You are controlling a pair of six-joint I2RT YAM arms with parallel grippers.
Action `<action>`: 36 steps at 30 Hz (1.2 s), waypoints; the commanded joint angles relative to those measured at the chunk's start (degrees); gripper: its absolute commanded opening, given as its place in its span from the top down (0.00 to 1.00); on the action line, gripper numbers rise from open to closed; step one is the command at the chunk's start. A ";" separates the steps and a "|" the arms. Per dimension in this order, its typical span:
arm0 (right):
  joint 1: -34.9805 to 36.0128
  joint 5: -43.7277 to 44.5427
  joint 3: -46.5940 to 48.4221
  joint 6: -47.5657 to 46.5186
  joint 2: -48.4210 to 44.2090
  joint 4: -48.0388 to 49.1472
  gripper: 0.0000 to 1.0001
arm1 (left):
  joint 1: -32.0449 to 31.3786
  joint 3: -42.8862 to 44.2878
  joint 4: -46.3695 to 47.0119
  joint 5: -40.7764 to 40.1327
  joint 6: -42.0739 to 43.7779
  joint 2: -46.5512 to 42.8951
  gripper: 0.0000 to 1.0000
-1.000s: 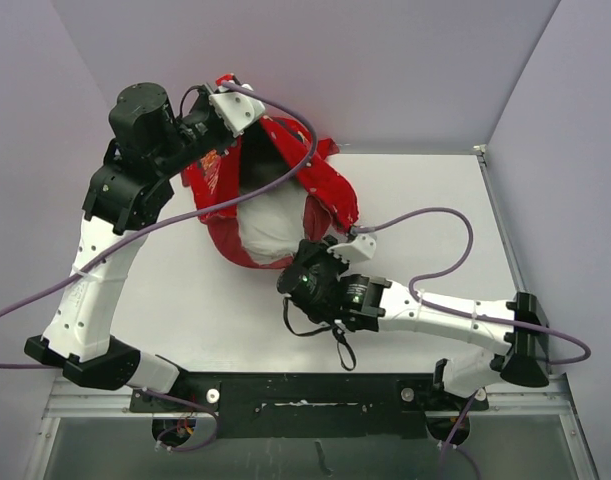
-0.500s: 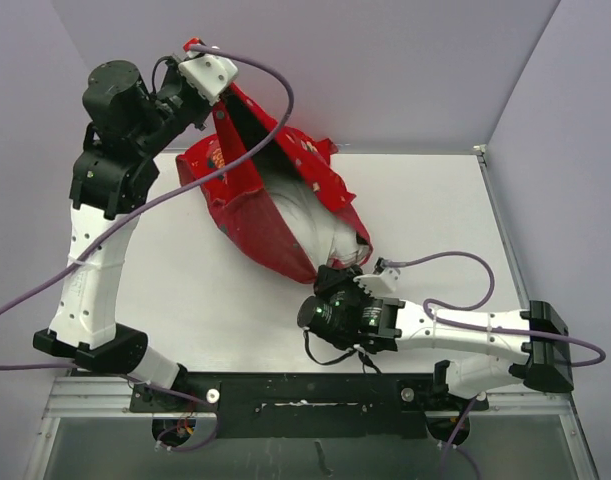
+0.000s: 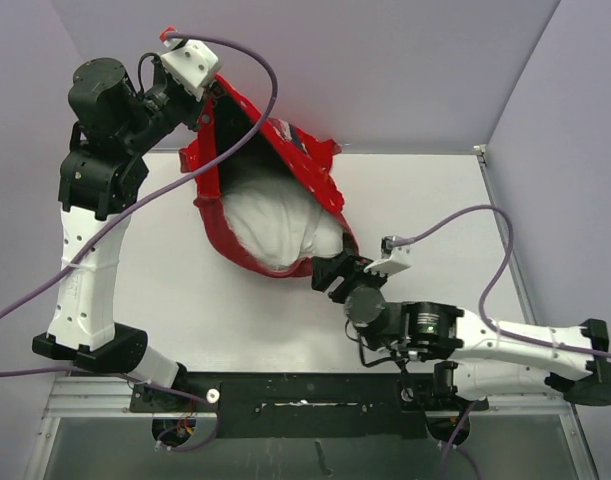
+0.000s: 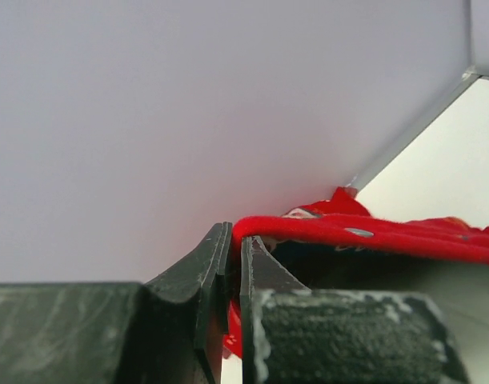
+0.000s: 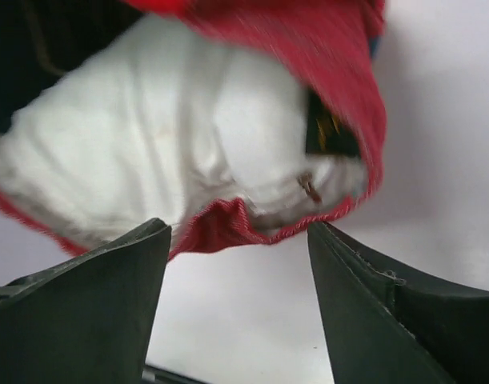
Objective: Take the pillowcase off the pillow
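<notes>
Top external view: the bright red fabric pillowcase [image 3: 307, 168] hung stretched from a raised far-left corner down to the desk [image 3: 435, 200]. Its mouth gaped toward the near side, and the plain white puffy pillow [image 3: 275, 220] bulged out of it.
Grip, left: the left fingers [image 4: 234, 268] were clenched on the red hem, pinching the cloth between them and holding it high near the back wall [image 3: 385, 70].
Grip, right: the right fingers [image 3: 332, 272] were spread wide and held nothing. They sat well above the desk at the near-right lip of the opening.
Right wrist view: white pillow filled the space ahead of the two dark fingers. The red hem ran under it and a red flap covered its right corner.
Key relation: the pillow lay straight ahead of the right fingers, toward the far left. The bundle's long axis ran diagonally from the left grip down to them.
Nearer arm: the right, by a wide margin; the left was occupied at the far end of the cover.
Judged step: the cover was anchored and the pillow half exposed, so the next move probably called for a short advance and a pinch on white cloth.
Risk: the hem lay between the fingers and the pillow, so a low closing could catch red fabric too.
</notes>
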 commanded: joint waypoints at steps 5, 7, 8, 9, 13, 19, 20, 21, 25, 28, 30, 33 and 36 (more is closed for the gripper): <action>-5.75 -31.97 14.51 -50.71 1.69 6.88 0.23 | 0.26 5.52 -5.66 9.38 -8.76 0.20 1.00; -5.84 -37.21 20.10 -56.82 5.89 3.48 0.23 | 0.19 8.44 -7.89 10.15 -9.91 1.62 1.00; -5.84 -38.87 22.85 -59.10 7.83 2.00 0.23 | 0.18 9.70 -8.60 10.30 -10.26 2.12 1.00; -5.78 -40.58 25.23 -61.25 9.69 1.04 0.23 | 0.23 10.61 -9.21 10.48 -10.46 2.38 1.00; -5.92 -43.30 31.00 -68.79 16.01 -0.65 0.23 | -0.54 12.74 -10.67 10.60 -10.40 2.44 1.00; -10.62 -45.40 33.66 -72.70 22.07 -2.36 0.23 | -1.32 13.01 -11.86 10.51 -9.76 1.19 1.00; -12.14 -46.53 34.15 -72.85 22.64 -2.89 0.23 | -1.34 12.95 -11.90 10.51 -9.75 1.00 1.00; -13.52 -47.73 34.55 -73.36 23.17 -3.19 0.23 | -1.34 12.91 -12.02 10.63 -9.70 0.82 1.00; -15.23 -51.80 37.38 -78.31 26.55 -6.12 0.16 | -1.48 12.74 -12.06 10.90 -9.48 0.14 1.00; -13.27 -54.15 37.86 -83.11 28.23 -5.74 0.07 | -1.41 12.57 -11.72 10.53 -9.00 -0.11 1.00; -11.86 -55.73 37.41 -85.58 28.35 -4.40 0.04 | -1.45 12.33 -11.71 10.48 -8.82 -0.24 1.00; -9.93 -57.79 35.71 -89.08 27.68 -1.53 0.00 | -1.44 12.25 -11.53 10.54 -8.82 -0.22 1.00; -8.85 -56.47 33.92 -93.56 27.74 1.67 0.02 | -1.45 12.82 -11.47 10.60 -9.15 -0.05 1.00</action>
